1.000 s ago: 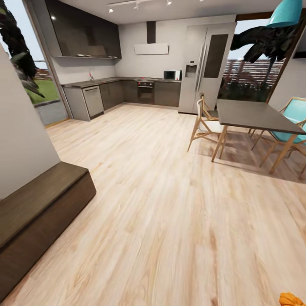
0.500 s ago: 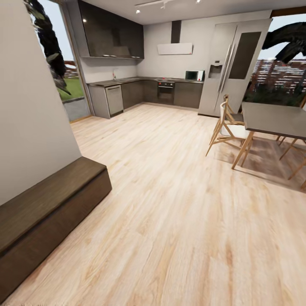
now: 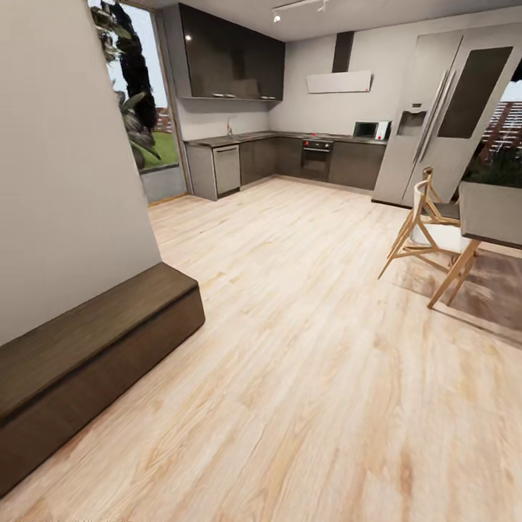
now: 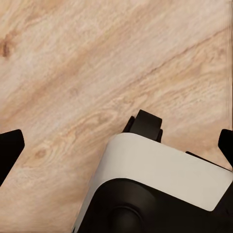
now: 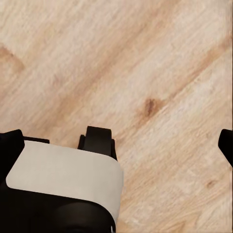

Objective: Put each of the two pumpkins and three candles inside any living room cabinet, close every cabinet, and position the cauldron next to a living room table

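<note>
1. Turning to its left, the robot swings its head, so the whole room slides to the right in the head view. A bit of orange pumpkin at the low right corner a second ago is now out of the picture. I think the robot is driving to find the task's things.
2. The cabinet lies on the left hand's side, along a plain grey wall. It is a long, low, dark brown wood box with a flat top, and more of it shows now. Its front looks shut.
3. The floor is pale wood planks with wavy grain and small knots.
4. Far ahead stand shiny dark kitchen cupboards and a tall grey fridge.
5. On the right hand's side is a thin wooden chair by the dark dining table.
6. The left gripper points down at the floor, its black fingers wide apart, holding nothing. The smooth white and black robot base sits just below it.
7. The right gripper is the same: fingers wide apart, nothing held, floor under it.
</note>
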{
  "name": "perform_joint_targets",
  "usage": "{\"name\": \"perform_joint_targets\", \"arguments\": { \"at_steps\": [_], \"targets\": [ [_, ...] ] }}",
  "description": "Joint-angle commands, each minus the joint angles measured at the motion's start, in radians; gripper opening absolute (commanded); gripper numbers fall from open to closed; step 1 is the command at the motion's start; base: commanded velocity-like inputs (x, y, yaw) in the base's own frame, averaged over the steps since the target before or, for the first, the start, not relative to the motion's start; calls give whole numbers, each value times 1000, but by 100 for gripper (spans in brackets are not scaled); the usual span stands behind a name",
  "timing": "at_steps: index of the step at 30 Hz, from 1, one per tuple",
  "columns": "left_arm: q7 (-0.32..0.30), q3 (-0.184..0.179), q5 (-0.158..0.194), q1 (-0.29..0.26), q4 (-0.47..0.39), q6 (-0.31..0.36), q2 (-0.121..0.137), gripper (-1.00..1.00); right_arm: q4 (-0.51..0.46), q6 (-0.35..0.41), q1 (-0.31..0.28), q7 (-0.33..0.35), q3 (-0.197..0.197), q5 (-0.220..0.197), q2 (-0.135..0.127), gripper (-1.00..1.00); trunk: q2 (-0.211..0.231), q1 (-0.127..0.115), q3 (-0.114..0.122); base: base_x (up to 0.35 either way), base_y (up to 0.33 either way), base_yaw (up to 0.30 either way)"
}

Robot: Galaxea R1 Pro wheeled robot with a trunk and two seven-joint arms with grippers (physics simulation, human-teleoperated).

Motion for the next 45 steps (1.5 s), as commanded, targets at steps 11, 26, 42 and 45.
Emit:
{"name": "perform_joint_targets", "arguments": {
  "at_steps": [11, 26, 42, 45],
  "targets": [
    [-1, 0, 0, 0, 0, 0, 0, 100, 1, 0, 1, 0, 1, 0, 0, 100, 0, 0, 0, 97, -177, 291],
    [2, 5, 10, 0, 2, -2, 8, 100, 2, 1, 1, 0, 2, 0, 0, 100, 0, 0, 0, 1, -2, 292],
    [2, 3, 9, 0, 2, -1, 5, 100, 2, 1, 2, 0, 2, 0, 0, 100, 0, 0, 0, 0, 0, 292],
    [2, 3, 9, 0, 2, -1, 6, 100, 2, 1, 2, 0, 2, 0, 0, 100, 0, 0, 0, 0, 0, 292]
  ]
}}
